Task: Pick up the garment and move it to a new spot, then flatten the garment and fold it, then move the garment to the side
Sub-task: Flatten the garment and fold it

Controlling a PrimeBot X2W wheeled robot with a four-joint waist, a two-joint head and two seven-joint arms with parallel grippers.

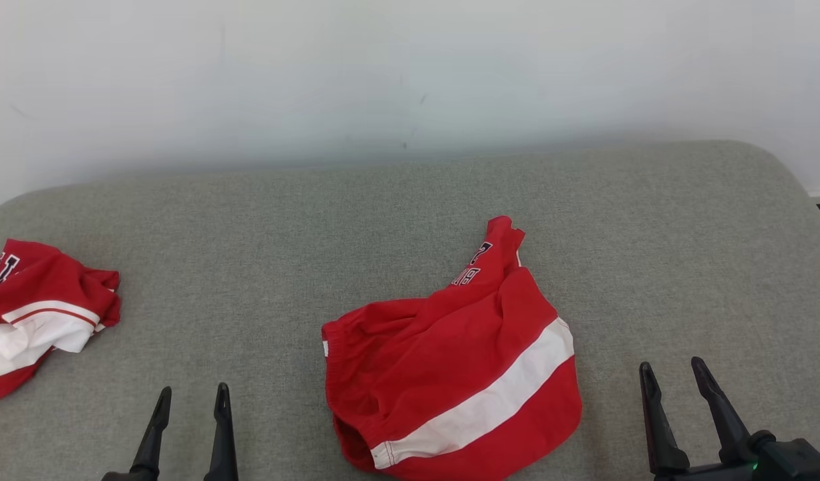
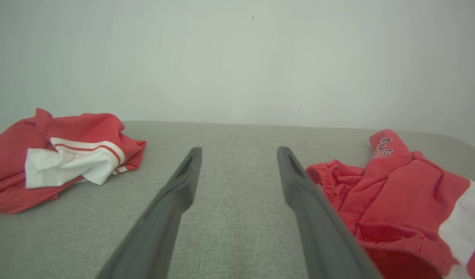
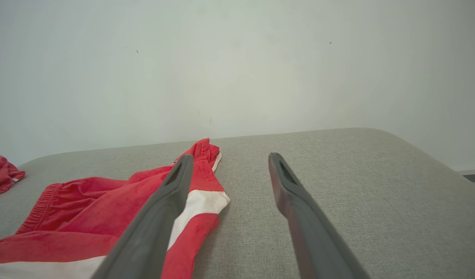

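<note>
The grey cloth-covered bench (image 1: 410, 220) runs wide before a pale wall (image 1: 410, 67), with plenty of bare surface on the right. The garment (image 1: 450, 374), red shorts with a white stripe, lies rumpled at mid-bench near the front edge. Its elastic waist bunches on the left, and one part with dark lettering is twisted up toward the wall. Nothing grips it, so I judge it set in its spot with flattening in hand. The next move calls for each hand to take an opposite edge, waist and hem, and draw the cloth out flat before any fold. A second red-and-white heap (image 1: 35, 307) sits at the far left edge, well apart from the garment. It narrows the room on that side, so the right looks the freer side for laying the garment aside later. The right hand (image 1: 671, 364) hangs just beside the garment's striped hem, fingers apart and empty. The left hand (image 1: 193, 389) hovers over bare bench between the two heaps, fingers also apart, holding nothing.
</note>
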